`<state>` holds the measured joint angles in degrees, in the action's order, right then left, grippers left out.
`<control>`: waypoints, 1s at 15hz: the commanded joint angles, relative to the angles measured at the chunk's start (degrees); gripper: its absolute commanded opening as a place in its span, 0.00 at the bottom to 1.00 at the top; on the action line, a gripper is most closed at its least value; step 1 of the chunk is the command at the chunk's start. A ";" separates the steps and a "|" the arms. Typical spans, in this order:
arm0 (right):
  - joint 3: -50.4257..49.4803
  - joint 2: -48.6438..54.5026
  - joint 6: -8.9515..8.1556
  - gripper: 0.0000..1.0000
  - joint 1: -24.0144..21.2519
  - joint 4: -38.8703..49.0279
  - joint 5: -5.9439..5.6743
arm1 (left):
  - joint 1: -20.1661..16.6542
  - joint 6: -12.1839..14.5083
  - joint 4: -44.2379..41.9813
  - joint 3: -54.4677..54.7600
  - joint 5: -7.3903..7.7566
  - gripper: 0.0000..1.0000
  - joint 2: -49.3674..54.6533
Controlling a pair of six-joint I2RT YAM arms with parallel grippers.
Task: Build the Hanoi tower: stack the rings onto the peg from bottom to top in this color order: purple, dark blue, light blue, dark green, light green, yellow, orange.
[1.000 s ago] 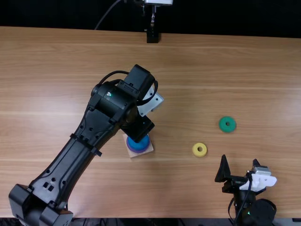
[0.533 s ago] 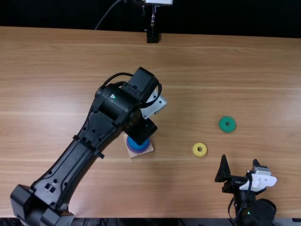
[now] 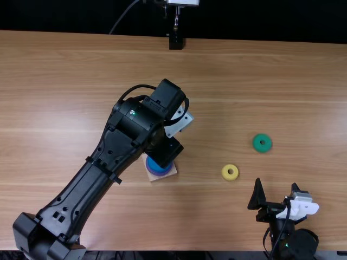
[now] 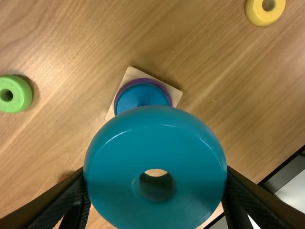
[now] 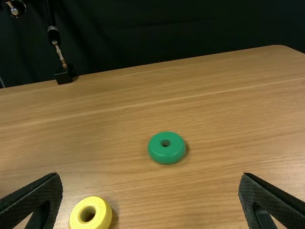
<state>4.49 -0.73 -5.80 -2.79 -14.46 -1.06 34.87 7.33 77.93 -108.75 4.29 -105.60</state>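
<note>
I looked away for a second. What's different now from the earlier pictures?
The left arm has shifted a little to the right and slightly toward the table's near edge; its gripper still has the light blue ring. The right gripper, the wooden base, the yellow ring and the dark green ring stayed put.

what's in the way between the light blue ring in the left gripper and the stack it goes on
Nothing visible: beyond the light blue ring in the left gripper, the dark blue ring sits on the purple ring, no loose ring between. The held ring hides part of the stack, though.
</note>
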 commanded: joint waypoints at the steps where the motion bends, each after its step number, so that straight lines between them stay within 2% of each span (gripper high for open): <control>1: -3.61 0.73 0.32 1.00 -0.73 -3.96 -0.52 | -0.33 -0.27 -0.09 -0.85 0.35 0.00 -0.66; 5: -3.61 0.73 0.32 1.00 -0.73 -3.96 -0.52 | -0.68 -0.06 0.22 -0.85 0.35 0.00 -0.57; 10: -3.61 0.73 0.32 1.00 -0.73 -3.96 -0.52 | -2.79 0.05 0.54 -0.76 0.35 0.00 -0.57; 15: -3.61 0.73 0.32 1.00 -0.73 -3.96 -0.52 | -2.88 0.26 0.12 0.73 0.45 0.00 -0.66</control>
<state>4.49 -0.73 -5.82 -2.79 -14.46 -1.06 32.51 7.29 78.19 -108.73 4.36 -105.60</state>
